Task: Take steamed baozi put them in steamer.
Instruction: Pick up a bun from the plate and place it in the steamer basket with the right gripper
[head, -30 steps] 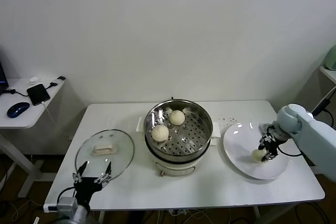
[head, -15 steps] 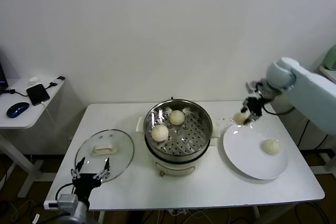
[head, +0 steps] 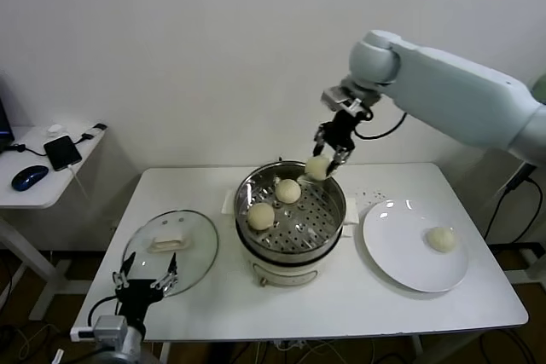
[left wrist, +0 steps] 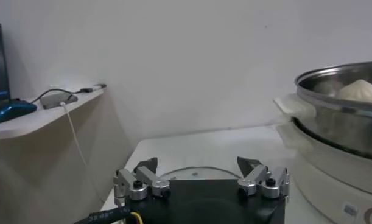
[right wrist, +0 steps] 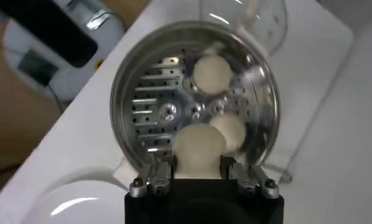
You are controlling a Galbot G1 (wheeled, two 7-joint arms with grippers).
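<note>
- White wall behind, and a white bench [head: 256,296] in front of it carrying everything.
- At the middle of the bench stands the steamer [head: 290,215], a shiny steel pot on a white base; two steamed baozi rest on its perforated tray, one toward the back [head: 287,191] and one nearer the left front [head: 260,215].
- Above the steamer's back right rim hangs the right gripper [head: 324,159], its fingers [right wrist: 163,173] closed on a third bun [head: 316,168]; the right wrist view shows that bun [right wrist: 200,152] pinched between them, over the pot.
- To the right lies a white plate [head: 401,253] with a fourth bun [head: 441,239] on its right side, well apart from the steamer.
- Left of the pot a glass lid [head: 170,249] lies flat on the bench.
- Down at the front left edge sits the left gripper [head: 143,283], fingers [left wrist: 137,180] spread wide with nothing between them, just beside the lid.
- A side desk [head: 34,172] on the far left holds a phone [head: 61,153] and a blue mouse [head: 28,177].
</note>
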